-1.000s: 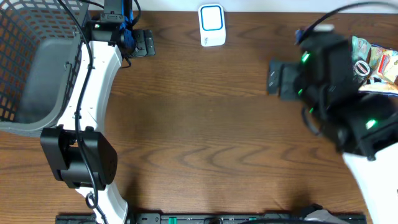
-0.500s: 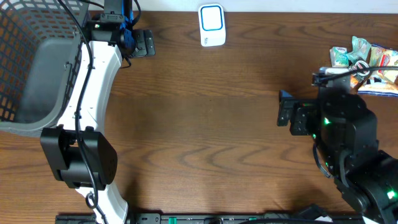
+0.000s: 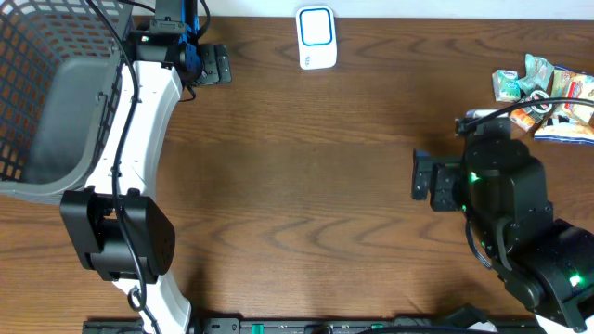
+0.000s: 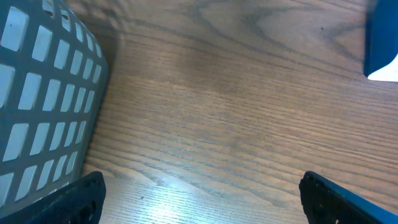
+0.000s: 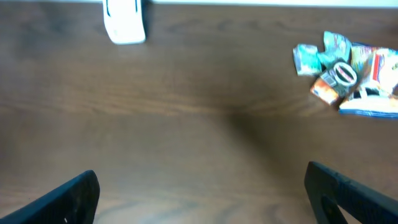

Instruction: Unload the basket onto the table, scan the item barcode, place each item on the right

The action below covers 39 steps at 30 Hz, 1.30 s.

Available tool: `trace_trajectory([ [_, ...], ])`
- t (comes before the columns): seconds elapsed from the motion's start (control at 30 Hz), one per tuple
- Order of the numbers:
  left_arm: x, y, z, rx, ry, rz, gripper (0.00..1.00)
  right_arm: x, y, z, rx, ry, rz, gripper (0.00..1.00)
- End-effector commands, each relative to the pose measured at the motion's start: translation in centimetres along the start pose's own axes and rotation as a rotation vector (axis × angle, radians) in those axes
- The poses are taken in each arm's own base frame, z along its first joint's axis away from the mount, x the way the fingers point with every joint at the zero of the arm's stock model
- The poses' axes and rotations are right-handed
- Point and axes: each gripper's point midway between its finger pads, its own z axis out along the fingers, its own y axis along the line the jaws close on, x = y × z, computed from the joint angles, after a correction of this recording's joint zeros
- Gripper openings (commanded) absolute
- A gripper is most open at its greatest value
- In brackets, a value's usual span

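A small pile of packaged items lies at the table's far right; in the right wrist view the pile shows green, orange and blue wrappers. The white scanner with a blue face stands at the back centre, and the scanner shows at the top left of the right wrist view. My right gripper hovers open over bare wood, left of and nearer than the pile, holding nothing. My left gripper is open near the basket, empty.
A grey mesh basket fills the far left corner, and its wall shows close to my left fingers. The left arm stretches along the basket's right side. A blue object's edge shows at the upper right of the left wrist view.
My right arm has drawn back from over the pile toward the front of the table, uncovering the items. The left arm has not moved.
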Motion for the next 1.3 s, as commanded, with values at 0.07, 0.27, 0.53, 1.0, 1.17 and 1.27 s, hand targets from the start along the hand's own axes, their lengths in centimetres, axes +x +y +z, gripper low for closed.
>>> trace_trajectory([
  [0.07,-0.7,0.1,-1.2,-0.002,-0.031,-0.02,0.98,1.7,0.3,0.2,-0.022,0.071,-0.035,0.99],
  [0.27,-0.7,0.1,-1.2,-0.002,-0.031,-0.019,0.98,2.3,0.6,0.2,-0.041,0.095,-0.04,0.99],
  [0.53,-0.7,0.1,-1.2,-0.002,-0.031,-0.019,0.98,6.4,-0.4,3.8,0.008,0.168,-0.036,0.99],
  [1.0,-0.7,0.1,-1.2,-0.002,-0.031,-0.019,0.98,10.1,-0.1,6.9,-0.072,-0.007,-0.047,0.99],
  [1.17,-0.7,0.1,-1.2,-0.002,-0.031,-0.019,0.98,10.6,-0.4,5.9,-0.095,-0.066,-0.06,0.99],
  [1.27,-0.7,0.1,-1.2,-0.002,-0.031,-0.019,0.98,10.5,0.0,5.8,-0.132,-0.118,-0.091,0.99],
])
